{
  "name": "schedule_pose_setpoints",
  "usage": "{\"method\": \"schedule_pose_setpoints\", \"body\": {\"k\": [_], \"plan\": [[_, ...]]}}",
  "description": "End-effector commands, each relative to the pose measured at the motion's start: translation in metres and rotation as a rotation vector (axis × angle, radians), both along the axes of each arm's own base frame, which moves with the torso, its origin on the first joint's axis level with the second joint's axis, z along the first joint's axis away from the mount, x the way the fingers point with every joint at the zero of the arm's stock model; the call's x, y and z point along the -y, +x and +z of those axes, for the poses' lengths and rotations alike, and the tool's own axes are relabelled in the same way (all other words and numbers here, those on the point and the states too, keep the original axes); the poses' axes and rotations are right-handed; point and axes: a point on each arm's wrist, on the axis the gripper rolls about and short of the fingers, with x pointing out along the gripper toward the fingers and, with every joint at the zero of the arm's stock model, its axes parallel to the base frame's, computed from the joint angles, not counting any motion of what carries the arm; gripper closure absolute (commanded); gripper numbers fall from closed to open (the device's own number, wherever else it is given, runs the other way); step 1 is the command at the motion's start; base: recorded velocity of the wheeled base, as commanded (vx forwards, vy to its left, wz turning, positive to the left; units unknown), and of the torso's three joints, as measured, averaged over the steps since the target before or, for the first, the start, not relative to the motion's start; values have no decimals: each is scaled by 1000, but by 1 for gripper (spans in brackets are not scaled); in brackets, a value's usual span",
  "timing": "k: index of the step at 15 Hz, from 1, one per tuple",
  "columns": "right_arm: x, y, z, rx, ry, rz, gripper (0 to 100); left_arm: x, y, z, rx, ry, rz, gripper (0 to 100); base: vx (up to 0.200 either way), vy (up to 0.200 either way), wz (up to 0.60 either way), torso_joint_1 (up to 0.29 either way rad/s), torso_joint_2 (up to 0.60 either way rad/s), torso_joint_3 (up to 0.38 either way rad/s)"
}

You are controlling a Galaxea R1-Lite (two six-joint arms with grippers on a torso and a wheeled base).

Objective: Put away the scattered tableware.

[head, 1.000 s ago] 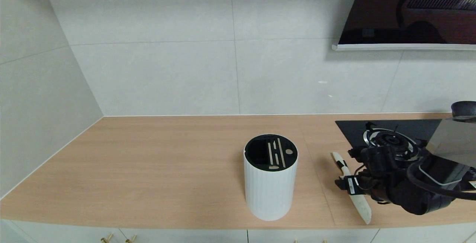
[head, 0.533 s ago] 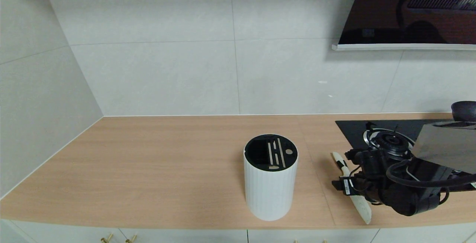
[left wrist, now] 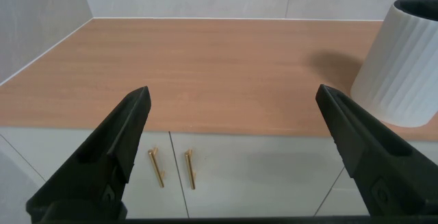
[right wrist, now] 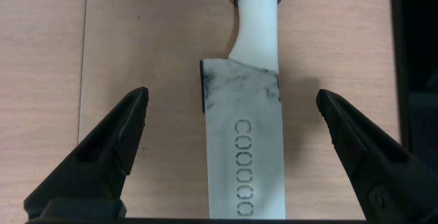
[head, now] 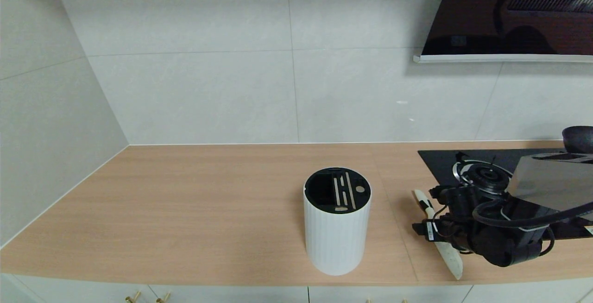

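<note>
Over the past sec. we see the right pincer ease a touch lower and toward the robot's left. The long white kitchen knife w/ its black-banded handle and the tall white ribbed cylindrical holder w/ a black slotted top lie exactly as before.

Kitchen worktop, mid-tidy: the right pincer hangs directly over the knife, its two black fingers spread wide and gripping nothing. From the right wrist cam, the grey-smudged blade of the knife runs straight down the gap btwn the fingers and touches neither. The handle points out ahead of the pincer, toward the wall, and the blade tip points back toward the worktop's front edge. Whether the fingertips reach the surface we cannot tell.

The holder stands upright to this pincer's left, near but clearly apart, on the pale wooden counter. Just behind the pincer and to its right sits the black glass hob w/ a round metal burner.

The left pincer has its fingers parted wide too, nothing btwn them, and sits off the counter's front edge. The holder is ahead of it and to its right. Two small brass cabinet pulls on white doors are below it.
</note>
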Motion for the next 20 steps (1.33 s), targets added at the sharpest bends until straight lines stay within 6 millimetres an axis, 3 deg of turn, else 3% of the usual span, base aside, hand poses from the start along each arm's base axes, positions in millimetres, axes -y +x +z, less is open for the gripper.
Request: {"method": "schedule_pose_setpoints", "body": {"k": [1, 8, 9, 17, 20], "plan": [[0, 1, -1, -1, -1, 0, 0, 0, 0, 0, 1, 0, 1, 0, 0, 0, 0, 0, 0, 0], [1, 3, -4, -4, -1, -7, 0, 0, 0, 0, 1, 0, 1, 0, 0, 0, 0, 0, 0, 0], [3, 3, -5, -5, -3, -11, 100, 0, 0, 0, 1, 0, 1, 0, 0, 0, 0, 0, 0, 0], [3, 3, -3, 1, -1, -12, 100, 0, 0, 0, 1, 0, 0, 0, 0, 0, 0, 0, 0, 0], [3, 1, 25, 67, 13, -13, 100, 0, 0, 0, 0, 0, 1, 0, 0, 0, 0, 0, 0, 0]]}}
